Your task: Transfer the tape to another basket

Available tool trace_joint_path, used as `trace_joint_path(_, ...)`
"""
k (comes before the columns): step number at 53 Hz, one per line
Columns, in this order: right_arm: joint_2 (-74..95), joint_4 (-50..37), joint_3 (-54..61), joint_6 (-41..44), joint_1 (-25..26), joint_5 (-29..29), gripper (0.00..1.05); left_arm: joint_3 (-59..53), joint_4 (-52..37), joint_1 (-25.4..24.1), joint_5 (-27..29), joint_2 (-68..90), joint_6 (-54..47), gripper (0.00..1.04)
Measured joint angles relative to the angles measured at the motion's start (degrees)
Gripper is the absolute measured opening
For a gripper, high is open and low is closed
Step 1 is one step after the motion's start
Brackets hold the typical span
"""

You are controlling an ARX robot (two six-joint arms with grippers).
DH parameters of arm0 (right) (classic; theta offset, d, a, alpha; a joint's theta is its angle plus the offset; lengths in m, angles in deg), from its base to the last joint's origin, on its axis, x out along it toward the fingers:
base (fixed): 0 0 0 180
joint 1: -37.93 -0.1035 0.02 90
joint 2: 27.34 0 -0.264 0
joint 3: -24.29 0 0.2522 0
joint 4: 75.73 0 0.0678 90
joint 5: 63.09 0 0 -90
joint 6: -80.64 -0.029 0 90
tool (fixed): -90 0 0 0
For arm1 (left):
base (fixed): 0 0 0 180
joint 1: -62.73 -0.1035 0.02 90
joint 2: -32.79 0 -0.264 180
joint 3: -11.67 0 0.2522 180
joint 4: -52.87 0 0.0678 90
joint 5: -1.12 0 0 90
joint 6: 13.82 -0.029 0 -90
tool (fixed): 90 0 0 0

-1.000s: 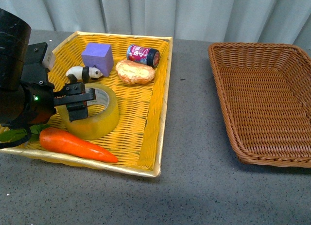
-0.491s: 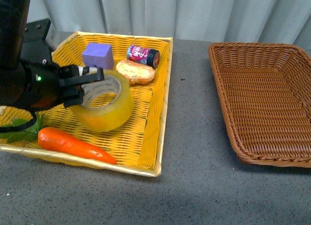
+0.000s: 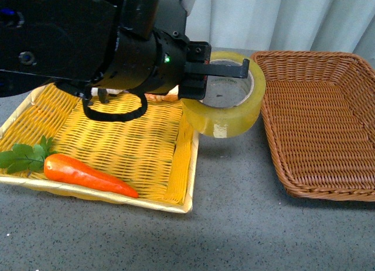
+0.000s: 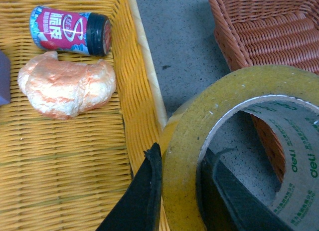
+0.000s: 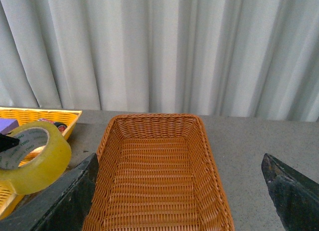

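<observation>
My left gripper (image 3: 202,83) is shut on the wall of the tape (image 3: 228,116), a wide yellowish roll with a white printed core. It holds the roll in the air over the grey table, between the yellow basket's right rim and the brown wicker basket (image 3: 328,119). In the left wrist view, the fingers (image 4: 144,191) pinch the tape (image 4: 214,106), one outside and one inside the core. The brown basket (image 5: 154,181) holds nothing. My right gripper (image 5: 177,201) is open, back from its near end. The tape also shows in the right wrist view (image 5: 35,163).
The yellow basket (image 3: 135,148) holds a carrot (image 3: 88,174) at its front. A bread roll (image 4: 65,86) and a red can (image 4: 70,30) lie at its back. My left arm hides that back part in the front view. A grey curtain hangs behind the table.
My left gripper has lifted the tape out of the yellow basket and carried it right, up to the brown basket's left rim. The arm now covers the yellow basket's back.
</observation>
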Motion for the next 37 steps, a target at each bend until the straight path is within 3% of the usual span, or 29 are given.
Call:
trace_joint_path(18,0.22,0.28,-0.07,-0.24,-0.22,-0.96,0.96,3.93,1.57,2.64,1.14,1.55,0.48,0.17)
trace_joint_path(20,1.88,3.26,-1.49,-1.44,-2.10,-5.79,0.96,3.93,1.62,2.69,1.11,1.55,0.46,0.17)
trace_joint_path(24,11.50,13.38,-6.75,-3.43,-9.25,-26.93,0.96,3.98,1.81,2.75,1.09,1.55,0.46,0.17)
trace_joint_path(26,14.49,12.79,-7.72,-3.26,-9.51,-30.62,0.96,4.00,1.81,2.75,1.16,1.55,0.48,0.17)
trace_joint_path(30,19.56,10.36,-10.49,-3.34,-6.97,-28.85,0.96,4.02,1.81,2.75,1.09,1.55,0.48,0.17)
trace_joint_path(37,29.90,3.43,-16.50,-1.88,-0.02,-17.44,0.96,4.02,1.84,2.71,1.33,1.53,0.48,0.17)
